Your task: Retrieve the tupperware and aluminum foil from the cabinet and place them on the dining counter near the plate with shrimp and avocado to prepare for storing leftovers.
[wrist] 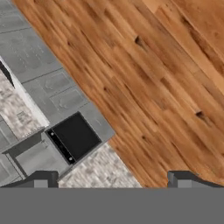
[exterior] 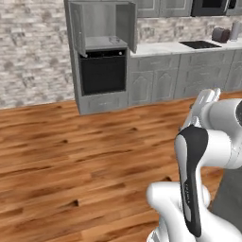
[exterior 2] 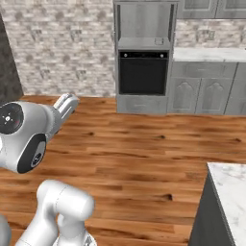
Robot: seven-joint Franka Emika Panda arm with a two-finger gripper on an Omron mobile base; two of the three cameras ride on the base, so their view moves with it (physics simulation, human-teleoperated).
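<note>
Gripper (wrist: 112, 179) spread wide, empty, aimed over bare wood floor; cabinet (exterior: 101, 28) upper centre, doors open, well apart, so likely approaching still.

A small pale object on the shelf of the open cabinet (exterior: 101, 28), above the black oven (exterior: 103, 72), is too small to be identified. The dining counter (exterior 2: 230, 185) is cut off by the right and bottom edges, well apart from the oven.
</note>
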